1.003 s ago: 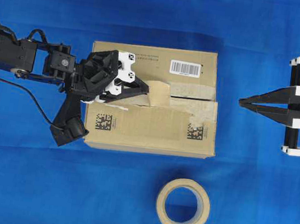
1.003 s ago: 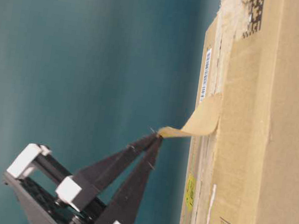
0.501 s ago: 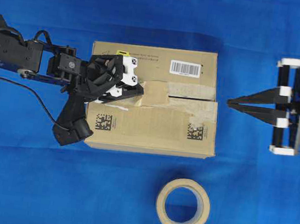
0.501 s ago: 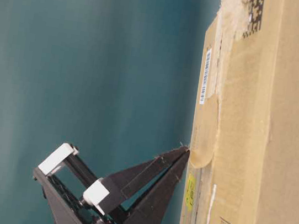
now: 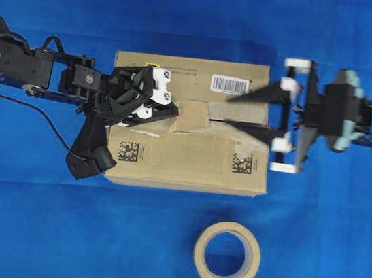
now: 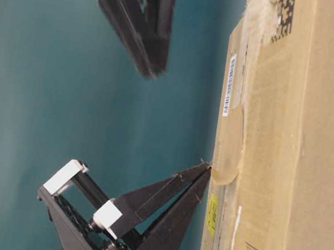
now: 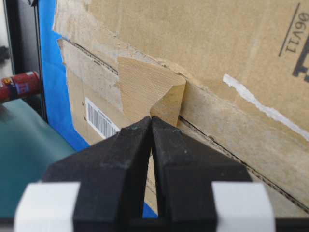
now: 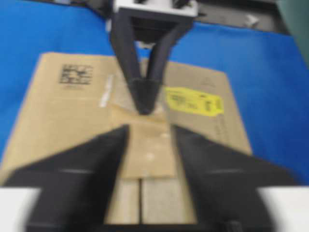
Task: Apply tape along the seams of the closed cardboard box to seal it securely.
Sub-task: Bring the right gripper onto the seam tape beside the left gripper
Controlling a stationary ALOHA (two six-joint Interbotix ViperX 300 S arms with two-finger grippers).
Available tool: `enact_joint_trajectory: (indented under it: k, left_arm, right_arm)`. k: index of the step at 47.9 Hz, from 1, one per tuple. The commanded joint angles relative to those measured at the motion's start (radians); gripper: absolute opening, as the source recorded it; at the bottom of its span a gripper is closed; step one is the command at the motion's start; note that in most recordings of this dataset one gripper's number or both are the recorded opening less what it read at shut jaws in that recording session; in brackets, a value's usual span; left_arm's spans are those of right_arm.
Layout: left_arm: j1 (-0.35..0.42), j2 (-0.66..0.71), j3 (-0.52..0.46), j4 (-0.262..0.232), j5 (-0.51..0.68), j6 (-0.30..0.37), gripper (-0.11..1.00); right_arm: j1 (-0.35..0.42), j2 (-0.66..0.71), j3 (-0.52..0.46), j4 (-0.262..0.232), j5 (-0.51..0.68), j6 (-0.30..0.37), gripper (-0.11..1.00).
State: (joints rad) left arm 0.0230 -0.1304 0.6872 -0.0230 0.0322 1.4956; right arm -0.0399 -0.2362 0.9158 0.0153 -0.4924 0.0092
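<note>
- Box [image 5: 188, 122]: the cardboard box is brown and lies flat in the middle of the blue surface [image 5: 188, 16]. It has a white barcode label [image 5: 229, 84] and two black square codes on top.
- The seams [image 5: 233, 122] make a straight dark line across the top of the box, where the two flaps meet. Pale torn strips run along both sides of the line.
- The tape [image 5: 192, 116] is a small tan piece that lies on top of the box, over the line, near the middle. In the left wrist view, one corner of the tape [image 7: 149, 89] is folded up.
- The left end effector [image 5: 175, 110] is shut tight. Its two black fingers are pressed together, and the tip sits at the edge of the tape on the box top. I cannot tell if it pinches the tape or only touches it.
- The right end effector [image 5: 248, 113] is over the right part of the box, and its fingers are spread wide apart. It holds nothing. It looks blurry.
- A ring-shaped tape roll [image 5: 227, 255] lies on the blue surface, well apart from the box.
</note>
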Motion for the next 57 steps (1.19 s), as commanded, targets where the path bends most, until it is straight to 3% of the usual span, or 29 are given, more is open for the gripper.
enact_joint_trajectory:
  k: [1,16,57]
  left_arm:
    - [0.002,-0.009,-0.017,-0.003,-0.005,0.0,0.0]
    - [0.002,-0.009,-0.015,-0.003,-0.005,-0.008,0.0]
    - [0.003,-0.011,-0.015,-0.002,0.026,-0.015,0.0]
  right_arm:
    - [-0.003,0.035,-0.066,0.003,0.006,0.002,0.66]
    - [-0.003,0.126,-0.124,0.002,0.002,0.005,0.42]
    - [-0.012,0.265,-0.156,0.006,0.008,0.011,0.4]
